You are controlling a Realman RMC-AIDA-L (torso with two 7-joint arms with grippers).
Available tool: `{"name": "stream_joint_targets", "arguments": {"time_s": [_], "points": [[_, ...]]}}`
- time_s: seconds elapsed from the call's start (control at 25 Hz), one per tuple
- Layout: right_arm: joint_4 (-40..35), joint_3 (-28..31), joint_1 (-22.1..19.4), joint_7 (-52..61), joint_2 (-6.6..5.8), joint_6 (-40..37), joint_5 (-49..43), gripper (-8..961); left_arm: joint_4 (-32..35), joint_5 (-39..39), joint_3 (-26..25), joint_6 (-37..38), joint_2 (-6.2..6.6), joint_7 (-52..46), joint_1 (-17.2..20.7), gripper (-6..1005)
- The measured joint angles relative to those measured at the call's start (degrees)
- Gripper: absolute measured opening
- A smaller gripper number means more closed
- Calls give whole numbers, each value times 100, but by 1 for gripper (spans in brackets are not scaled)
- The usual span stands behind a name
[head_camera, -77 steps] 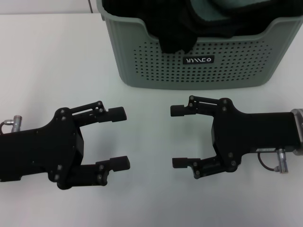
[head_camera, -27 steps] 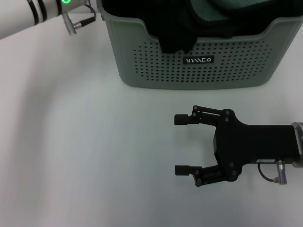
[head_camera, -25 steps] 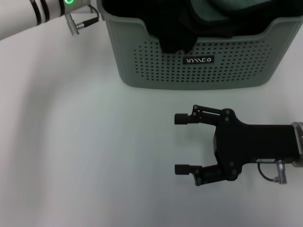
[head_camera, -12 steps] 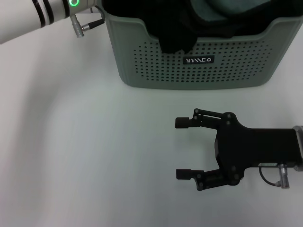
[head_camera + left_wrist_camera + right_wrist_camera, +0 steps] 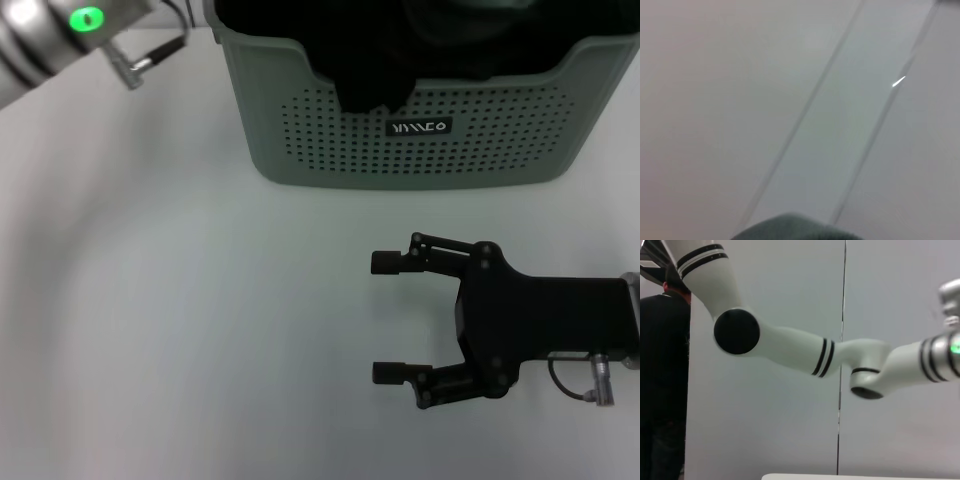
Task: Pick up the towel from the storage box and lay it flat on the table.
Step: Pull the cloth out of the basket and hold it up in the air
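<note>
So the towel isn't really identifiable here. The storage box (image 5: pixel 415 110) sits at the far middle of the table (image 5: pixel 160 330), and all I can make out inside is dark cloth, with a black fold (image 5: pixel 372 80) hanging over the near rim just left of the little black label (image 5: pixel 420 127). No yellow showing anywhere, so I'm guessing the towel is buried among that cloth or further back, out of the picture.

The relation that matters is which arm is closer to the box opening. The left arm (image 5: pixel 70 35) is up at the far-left corner, right beside the box's left wall, with a green light on its wrist. Its gripper is out of the head view, and the left wrist view mostly shows a pale wall, so I can't tell what its fingers are doing. That arm looks like the one placed to go in.

The right gripper (image 5: pixel 390 318) sits low over the table — well in front of the box, jaws spread wide, holding nothing, fingers pointing toward the robot's left rather than at the box. It looks parked to me.
</note>
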Motion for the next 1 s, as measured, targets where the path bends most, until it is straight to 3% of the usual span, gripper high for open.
{"name": "stream_joint_targets", "arguments": {"time_s": [0.24, 0.36, 0.6, 0.8, 1.0], "points": [[78, -1, -49, -223, 0, 2, 341, 857, 43, -1423, -82, 2055, 55, 234, 693, 45], [146, -64, -64, -491, 1, -20, 691, 854, 63, -1804, -167, 2586, 39, 176, 996, 46], [246, -874, -49, -1496, 1, -238, 1943, 847, -45, -2094, -143, 2789, 3, 154, 1393, 48], [171, -1615, -136, -2546, 0, -416, 2864, 842, -358, -2123, -221, 2857, 1, 271, 1419, 50], [74, -1795, -214, -3073, 0, -600, 3250, 836, -693, -2127, -409, 2862, 12, 336, 1382, 51]]}}
